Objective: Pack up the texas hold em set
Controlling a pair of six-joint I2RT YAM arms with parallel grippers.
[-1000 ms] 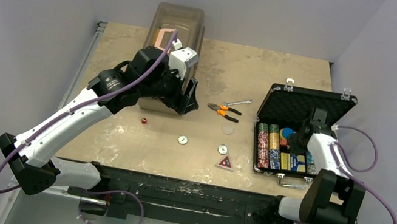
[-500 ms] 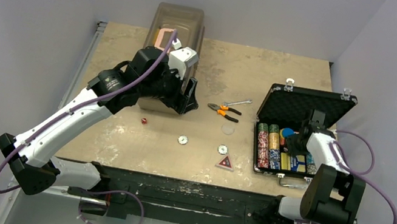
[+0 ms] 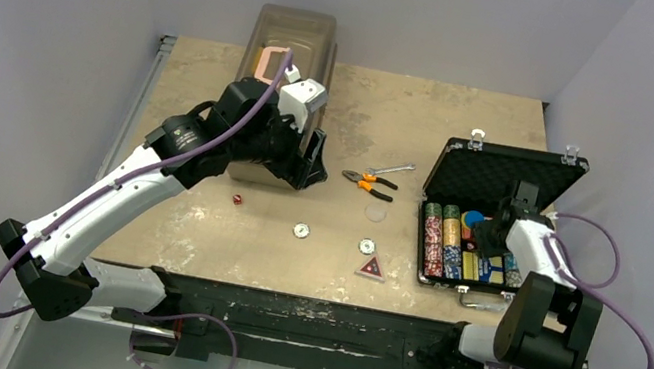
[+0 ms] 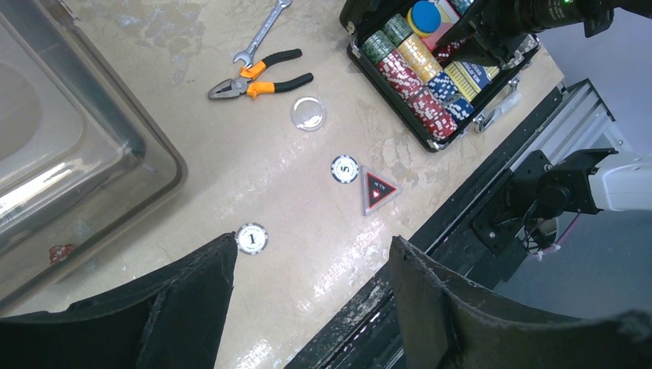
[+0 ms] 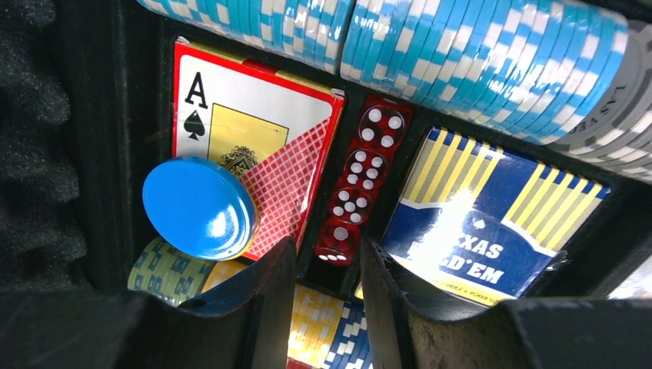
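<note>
- You are working the right pincer (image 5: 327, 267) inside the open case (image 3: 502, 180). Its jaws are parted only narrowly and are straddling the near end of the dice row (image 5: 360, 181). As far as the wrist view shows, nothing is clamped between them.
- You are wanting a straight lift out of that slot (the gap is tight), so the fingers are not dragging the nearest die or nudging the blue card box (image 5: 492, 223) or the red-backed deck (image 5: 254, 123).
- The blue button (image 5: 198, 207) is lying loose on the deck, just beside one finger, so you are risking a flick.
- The left pincer (image 4: 311, 257) is hanging wide open and empty above the worktop (image 3: 437, 113), beside the brown box (image 4: 77, 154).
- Waiting outside the case are a red die (image 3: 238, 199), the button marked 1 (image 4: 251, 237), the button marked 5 (image 4: 344, 168), the red triangle token (image 4: 377, 191) and a clear disc (image 4: 308, 114).
- The pliers (image 4: 265, 83) and wrench (image 4: 263, 32) are lying near that disc (no part of the set), so you are needing to steer around them.
</note>
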